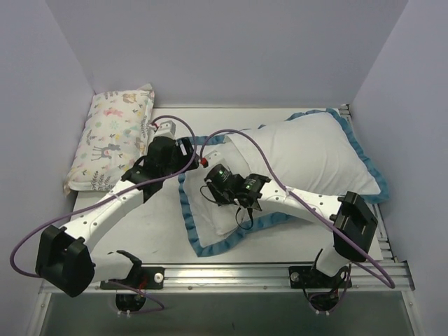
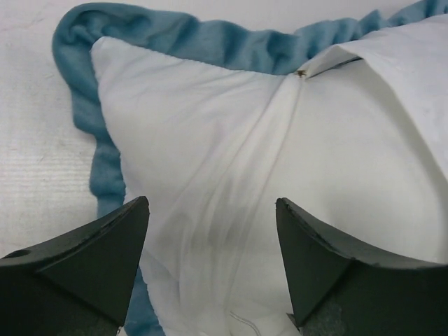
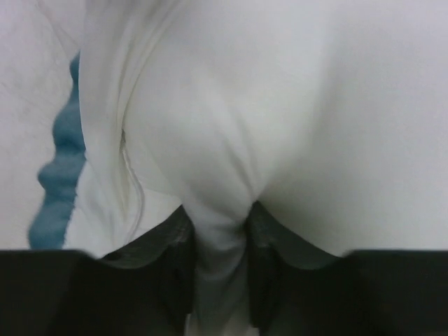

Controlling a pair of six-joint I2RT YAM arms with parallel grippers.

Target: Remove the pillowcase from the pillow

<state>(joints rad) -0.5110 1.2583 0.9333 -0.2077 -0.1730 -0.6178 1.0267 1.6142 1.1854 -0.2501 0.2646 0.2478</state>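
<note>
Both my pincers sit inside the teal frill (image 1: 187,213) of the pillowcase (image 1: 206,225): right pincer (image 3: 218,213) clenched on a white fold (image 3: 217,157), whose I cannot tell; left pincer (image 2: 212,206) released. The pillow (image 1: 308,157) bulges within; I'd pull one layer only.

Setting: robotics test cell, not a home. Evidence: plain pale panels (image 1: 224,49) enclose a white table (image 1: 161,231) left, far and right. An aluminium rail (image 1: 231,274) along the near edge carries two robot arms (image 1: 105,213) with exposed purple cabling (image 1: 171,117).
</note>
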